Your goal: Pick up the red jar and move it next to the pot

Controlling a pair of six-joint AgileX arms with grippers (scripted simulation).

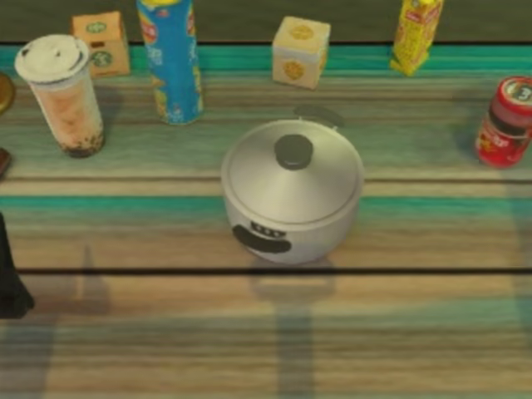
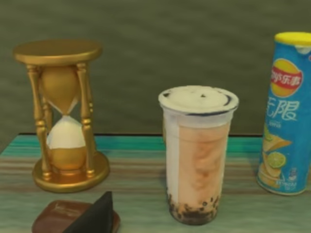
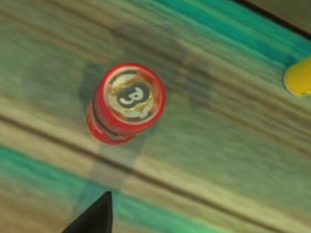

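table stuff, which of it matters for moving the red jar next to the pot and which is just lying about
Job:
- small red cylindrical jar, upright at the table's right edge
- large round silver-grey metal pot with domed lid, mid-table

Lying about:
- tall blue chip can
- clear plastic bubble tea cup
- gold hourglass
- two small cardboard boxes
- yellow carton
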